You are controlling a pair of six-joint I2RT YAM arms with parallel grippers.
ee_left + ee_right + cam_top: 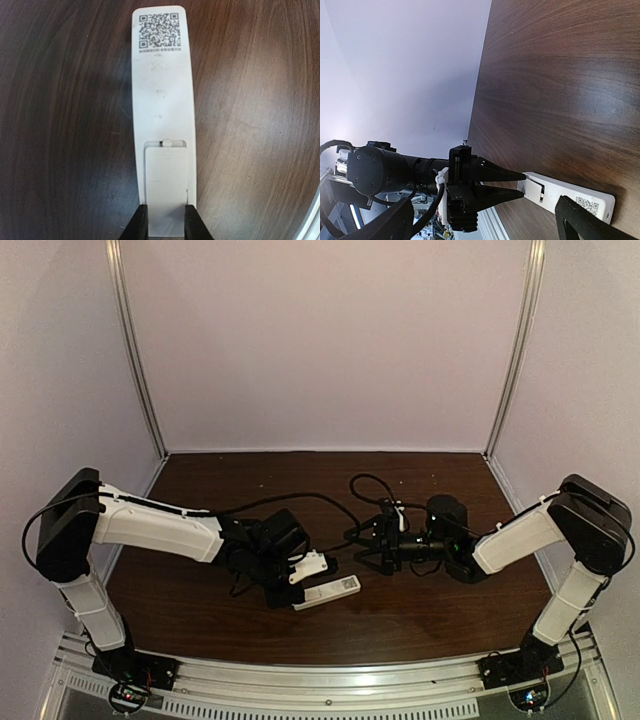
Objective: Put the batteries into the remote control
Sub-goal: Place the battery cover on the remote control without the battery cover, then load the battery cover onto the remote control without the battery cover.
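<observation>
The white remote control [162,90] lies back side up on the table, its QR label at the far end. It also shows in the top view [332,591] and the right wrist view [570,196]. My left gripper [166,225] is at its near end, fingers [140,224] shut on the flat white cover piece [166,180], which lies over the battery bay with a thin gap at its latch end. My left gripper also shows in the top view [298,590]. My right gripper [366,552] hovers open and empty just right of the remote. The batteries are hidden.
The dark wooden table [330,490] is enclosed by pale walls with metal corner posts [135,350]. A black cable [365,485] loops over the table behind my right gripper. A metal rail [330,680] runs along the near edge.
</observation>
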